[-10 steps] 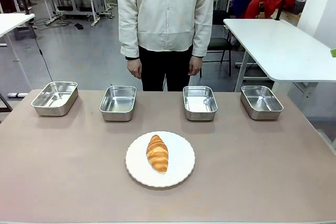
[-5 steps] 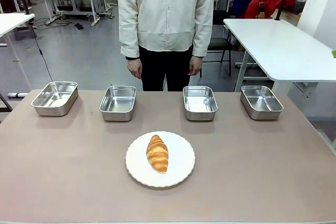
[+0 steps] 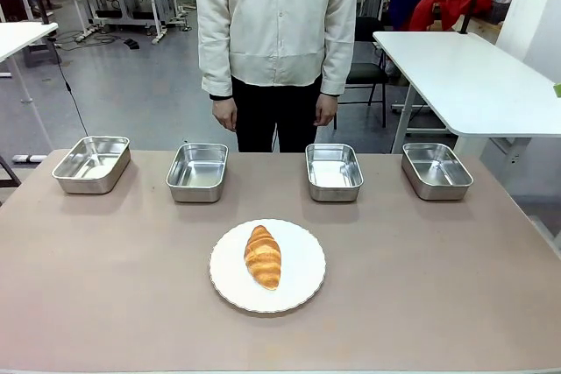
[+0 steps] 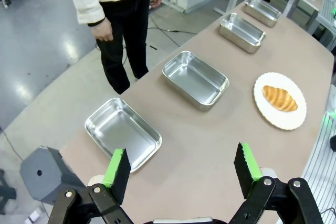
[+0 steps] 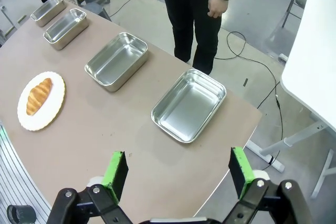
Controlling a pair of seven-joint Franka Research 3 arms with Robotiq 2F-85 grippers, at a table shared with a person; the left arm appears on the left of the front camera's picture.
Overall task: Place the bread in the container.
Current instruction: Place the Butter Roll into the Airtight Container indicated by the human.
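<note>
Work has not begun: the croissant (image 3: 263,256) lies on the white plate (image 3: 302,273), all four steel pans (image 3: 196,192) in the far row stand empty, and the left gripper (image 4: 182,156) and right gripper (image 5: 177,156) hang above the table (image 3: 105,286), jaws spread wide, holding nothing, so pick and drop both remain.

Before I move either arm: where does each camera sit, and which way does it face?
Front view: between the arms, facing across the table, bread, plate and four pans to the standing person's torso and hands.
Left wrist view: above the table's left end, looking down the pan row; left gripper, fingers apart, at bottom.
Right wrist view: above the right end, likewise; right gripper, fingers apart.
Shared: all views show bread, plate, pans, person.
</note>
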